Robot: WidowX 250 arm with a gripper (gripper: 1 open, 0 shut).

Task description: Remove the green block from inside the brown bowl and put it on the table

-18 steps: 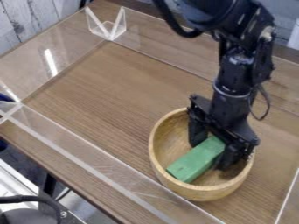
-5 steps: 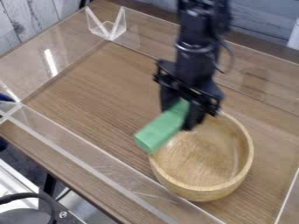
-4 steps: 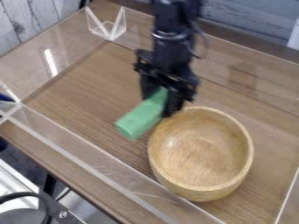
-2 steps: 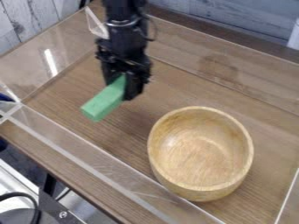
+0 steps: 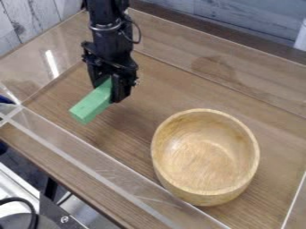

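My gripper (image 5: 110, 82) hangs over the left middle of the table (image 5: 180, 76), shut on the upper end of the green block (image 5: 91, 101). The block slants down and to the left from the fingers, its lower end close to the tabletop; whether it touches the wood I cannot tell. The brown bowl (image 5: 206, 190) sits at the front right, empty, well apart from the gripper.
Low clear acrylic walls (image 5: 84, 161) edge the tabletop along the front and left. A small clear acrylic piece (image 5: 110, 24) stands at the back left corner. Open wood lies between the block and the bowl.
The gripper has carried the green block out of the bowl and leftward across the table, and has risen. The bowl has stayed in place and now stands empty.
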